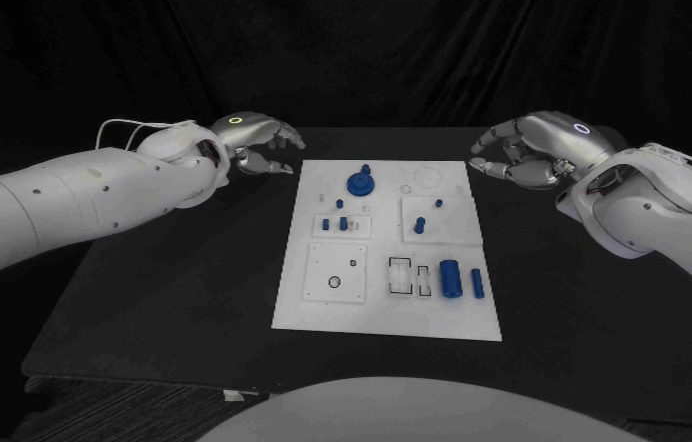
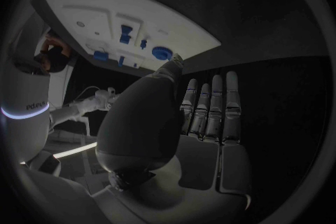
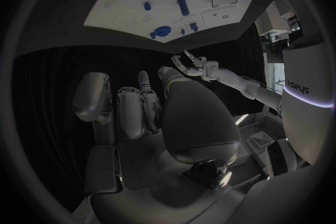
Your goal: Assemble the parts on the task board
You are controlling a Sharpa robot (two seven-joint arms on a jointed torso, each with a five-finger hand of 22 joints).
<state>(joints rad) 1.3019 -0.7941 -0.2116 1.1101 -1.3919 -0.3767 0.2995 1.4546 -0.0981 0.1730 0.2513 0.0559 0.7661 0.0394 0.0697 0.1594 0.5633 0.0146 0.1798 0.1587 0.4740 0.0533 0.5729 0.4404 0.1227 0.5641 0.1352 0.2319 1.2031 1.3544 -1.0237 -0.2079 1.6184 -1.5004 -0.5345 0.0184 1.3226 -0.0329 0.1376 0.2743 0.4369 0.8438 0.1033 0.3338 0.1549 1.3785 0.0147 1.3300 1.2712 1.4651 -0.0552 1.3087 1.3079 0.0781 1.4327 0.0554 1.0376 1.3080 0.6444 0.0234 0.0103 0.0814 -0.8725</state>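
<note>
The white task board (image 1: 387,307) lies in the middle of the black table. A round blue part (image 1: 361,181) sits near its far edge, small blue pegs (image 1: 336,225) on its left half, and another peg (image 1: 420,226) near the centre. A thick blue cylinder (image 1: 450,279) and a thin blue bar (image 1: 477,282) lie at the near right. My left hand (image 1: 257,145) hovers off the board's far left corner, fingers stretched out (image 2: 210,112), holding nothing. My right hand (image 1: 526,152) hovers off the far right corner, fingers loosely bent (image 3: 136,109), also holding nothing.
Black tabletop (image 1: 173,292) surrounds the board on all sides. Several empty recesses, among them a square plate with a small hole (image 1: 335,280) and rectangular slots (image 1: 408,277), are on the board's near half. A dark curtain stands behind the table.
</note>
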